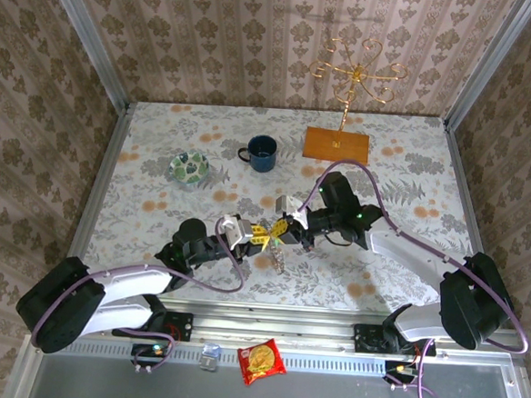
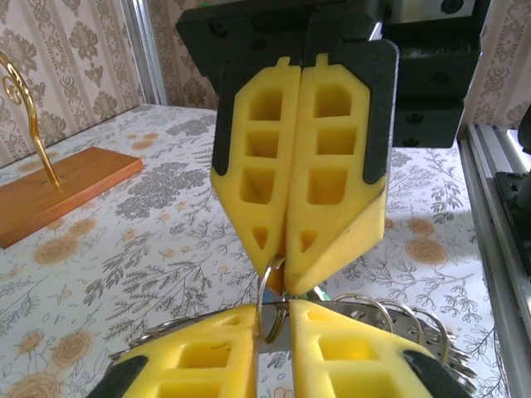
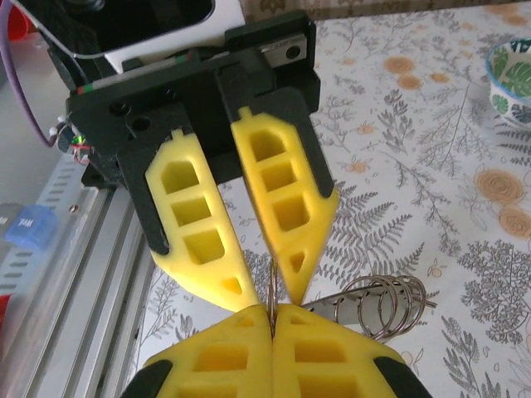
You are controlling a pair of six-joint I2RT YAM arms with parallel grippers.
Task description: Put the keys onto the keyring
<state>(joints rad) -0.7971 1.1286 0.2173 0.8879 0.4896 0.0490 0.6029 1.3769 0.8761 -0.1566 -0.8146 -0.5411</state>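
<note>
The two arms meet tip to tip a little toward 6 o'clock from the middle of the desk [image 1: 160,146]. The right fingers [image 3: 224,358] are clenched flat together on a thin metal loop [image 3: 272,286] that rises from their seam. The left fingers [image 3: 278,191] stand slightly parted, and the loop passes through the gap between their tips without a clear pinch. The keyring [image 3: 386,305], a coil of grey turns, sits just beside the pinch at 3 o'clock in the right wrist view. From above it dangles at 5 o'clock of the meeting point. I cannot tell whether it touches the desk, and I cannot make out any coloured key heads.

The risk, as I judge it, is that everything depends on one narrow grip on slick wire. If the right fingers twist or pull while the left ones are loose, the loop may pivot or slide out and the bundle may drop. Closing the left fingers off-line could knock the loop sideways, or clamp the coil where it needs spreading.
</note>
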